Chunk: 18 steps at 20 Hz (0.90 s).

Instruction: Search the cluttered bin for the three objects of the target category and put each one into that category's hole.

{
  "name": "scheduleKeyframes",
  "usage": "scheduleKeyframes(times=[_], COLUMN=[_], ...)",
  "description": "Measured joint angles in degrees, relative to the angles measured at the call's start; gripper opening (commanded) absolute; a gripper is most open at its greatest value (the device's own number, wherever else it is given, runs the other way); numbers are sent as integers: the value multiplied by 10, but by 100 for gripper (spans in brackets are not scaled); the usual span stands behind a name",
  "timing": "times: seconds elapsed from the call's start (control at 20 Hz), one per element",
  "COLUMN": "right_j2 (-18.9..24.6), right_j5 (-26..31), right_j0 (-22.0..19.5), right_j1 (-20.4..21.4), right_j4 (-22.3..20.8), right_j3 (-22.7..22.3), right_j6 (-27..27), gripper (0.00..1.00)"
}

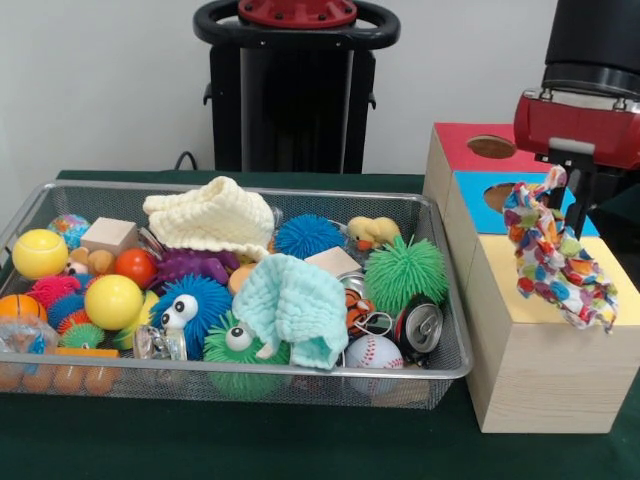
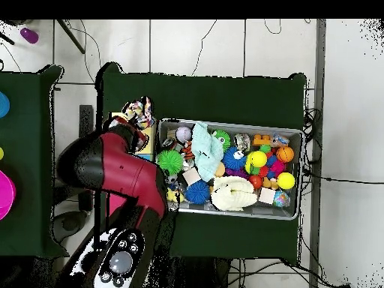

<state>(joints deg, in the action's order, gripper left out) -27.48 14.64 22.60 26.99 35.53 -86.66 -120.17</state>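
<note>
Front view: the gripper [image 1: 556, 182] hangs over the wooden box [image 1: 545, 370] at the right of the table and is closed on the top corner of a multicoloured patterned cloth [image 1: 553, 255]. The cloth droops from it down across the box's yellow section [image 1: 500, 280], its lower end lying near the box's right edge. Behind the yellow section come a blue section [image 1: 478, 190] and a red section [image 1: 462, 145], each with a round hole in its top. To the left of the box stands a wire basket [image 1: 440, 372] full of toys. A mint-green cloth [image 1: 295, 305] lies on the pile toward the front, and a cream knitted cloth [image 1: 212, 215] lies toward the back. Around them are a green spiky ball [image 1: 405, 272], a blue spiky ball [image 1: 307, 236], a blue furry toy with eyes [image 1: 190, 310], a baseball [image 1: 373, 352], a drinks can [image 1: 420, 327], a yellow ball [image 1: 112, 301] and a wooden block [image 1: 108, 236].

Overhead view: the red arm [image 2: 120, 172] reaches up from the bottom to the box, and the patterned cloth [image 2: 139, 111] shows beside the basket's [image 2: 225, 122] left end. The mint-green cloth [image 2: 205, 146] and the cream cloth [image 2: 232, 193] lie inside the basket. The gripper itself is hidden under the arm.
</note>
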Motion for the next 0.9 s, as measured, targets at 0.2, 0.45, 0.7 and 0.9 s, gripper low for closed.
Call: scheduleKeyframes(times=[0.2,0.45,0.7,0.9], right_j2=[5,14,27,35], right_j5=[50,87,95,95], right_j0=[-9,-21,-28,-28], right_j1=[1,2,5,7], right_j4=[4,12,20,26], right_j3=[-4,-7,-9,-10], right_j6=[0,0,0,0], gripper=[0,0,0,0])
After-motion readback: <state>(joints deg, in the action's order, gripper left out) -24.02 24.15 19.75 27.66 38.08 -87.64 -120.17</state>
